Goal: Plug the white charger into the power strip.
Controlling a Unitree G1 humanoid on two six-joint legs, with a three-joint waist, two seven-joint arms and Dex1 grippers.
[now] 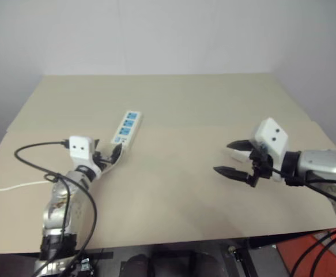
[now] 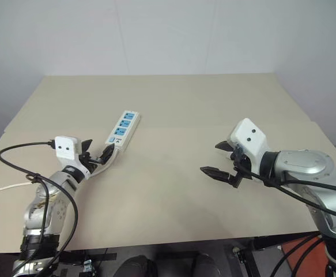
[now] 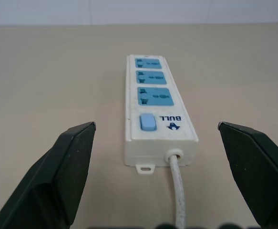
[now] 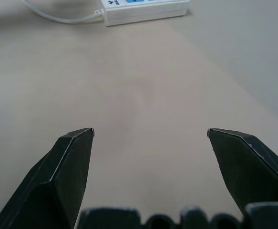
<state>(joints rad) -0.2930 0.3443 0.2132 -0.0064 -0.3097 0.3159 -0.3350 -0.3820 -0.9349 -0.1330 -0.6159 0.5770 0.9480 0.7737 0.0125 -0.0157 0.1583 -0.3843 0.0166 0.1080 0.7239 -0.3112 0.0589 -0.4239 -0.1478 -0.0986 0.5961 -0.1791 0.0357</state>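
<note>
Lying flat on the beige table (image 2: 173,190), the power strip (image 2: 121,129) sits on the robot's left side, its three blue socket faces (image 3: 153,96) turned up and its blue switch (image 3: 148,122) at the near end, where the thin white cord (image 3: 179,191) leaves it. The left gripper (image 2: 96,153) hangs just short of that switch end, pointing along the strip, with both black fingers (image 3: 62,171) spread wide and nothing between them; the strip's end lies in line with the gap. Well apart, on the right side of the table, the right gripper (image 2: 219,158) hovers over bare tabletop, angled toward the left, its fingers (image 4: 65,167) likewise spread and empty. A small white piece that may be the white charger (image 1: 237,154) shows just behind the right gripper's fingers, partly hidden
</note>
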